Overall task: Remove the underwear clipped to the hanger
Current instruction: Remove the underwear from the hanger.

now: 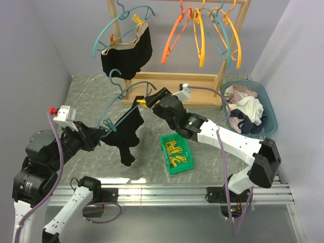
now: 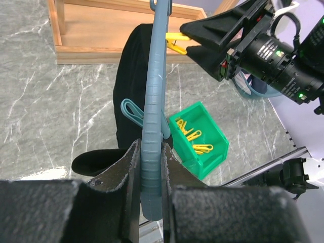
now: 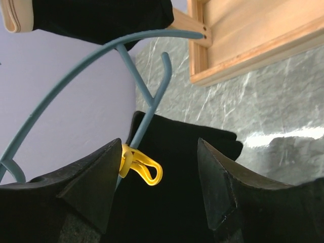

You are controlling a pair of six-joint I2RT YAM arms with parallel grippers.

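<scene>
A teal hanger (image 1: pixel 126 93) slants low over the table, and my left gripper (image 2: pixel 151 167) is shut on its lower end (image 2: pixel 153 101). Black underwear (image 1: pixel 126 134) hangs from it, pinned by a yellow peg (image 1: pixel 141 102) at the upper end and a teal peg (image 2: pixel 132 111) lower down. My right gripper (image 3: pixel 159 172) is open around the yellow peg (image 3: pixel 142 167). The left finger touches the peg and the right finger stands apart from it. The black cloth (image 3: pixel 172 202) fills the space behind the jaws.
On the wooden rack (image 1: pixel 177 88) at the back hangs another teal hanger with black underwear (image 1: pixel 129 53), beside orange and yellow hangers (image 1: pixel 202 35). A green bin (image 1: pixel 176 153) of yellow pegs sits mid-table. A blue basket (image 1: pixel 268 101) of clothes stands at right.
</scene>
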